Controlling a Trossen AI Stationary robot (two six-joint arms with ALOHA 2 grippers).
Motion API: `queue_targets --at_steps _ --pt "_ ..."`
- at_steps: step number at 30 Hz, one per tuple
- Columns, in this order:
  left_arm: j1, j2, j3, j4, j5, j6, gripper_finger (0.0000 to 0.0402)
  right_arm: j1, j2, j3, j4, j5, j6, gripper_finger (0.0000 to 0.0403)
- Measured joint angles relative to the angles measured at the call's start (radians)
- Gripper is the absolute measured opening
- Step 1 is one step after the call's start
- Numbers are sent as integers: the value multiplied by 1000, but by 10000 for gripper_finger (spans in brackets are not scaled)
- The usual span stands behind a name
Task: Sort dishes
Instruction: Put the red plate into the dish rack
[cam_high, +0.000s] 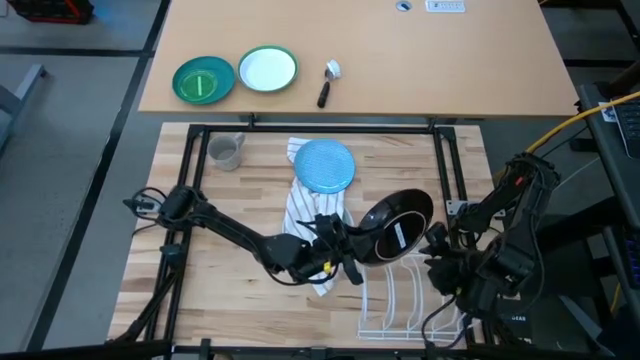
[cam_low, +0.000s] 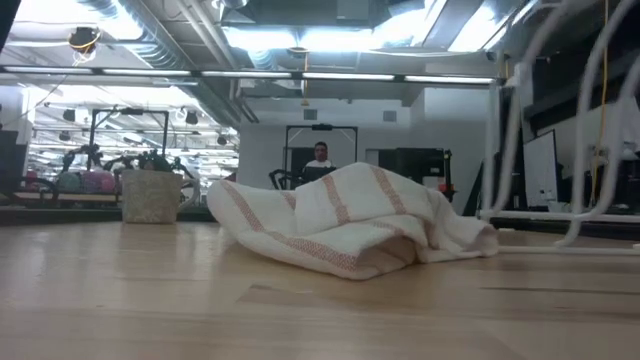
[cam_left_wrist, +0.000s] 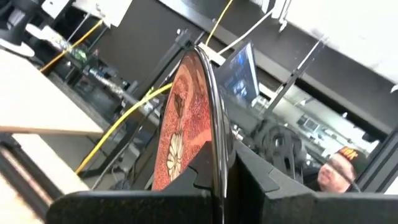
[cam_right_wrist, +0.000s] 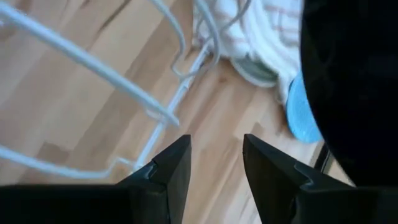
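Note:
My left gripper is shut on the dark red plate, whose glossy black underside faces up in the high view. Its red flowered face shows in the left wrist view. The light blue plate lies on a striped towel and also shows in the right wrist view. My right gripper is open and empty above the white wire rack, just right of the held plate. No plain white plates show. My left gripper pinches the plate's rim between its two fingers, one on the red face and one on the black underside. It comes from the table's left side. The plate stands tilted on edge beyond the fingers; it does not show in the low view.
A grey mug stands at the table's far left. A bright green plate, a green-rimmed white plate and a utensil lie on the far table. A person stands in the room behind.

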Motion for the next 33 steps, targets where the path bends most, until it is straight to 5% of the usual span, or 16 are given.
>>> queue_targets --at_steps 11,18,33 --pt "-8 -8 1 23 1 61 19 6 -6 199 -83 -82 -44 149" --pt "-8 -7 1 17 1 63 19 72 1 203 -77 -258 66 149" --pt "-8 -5 0 18 1 85 19 164 1 204 -93 -287 196 149"
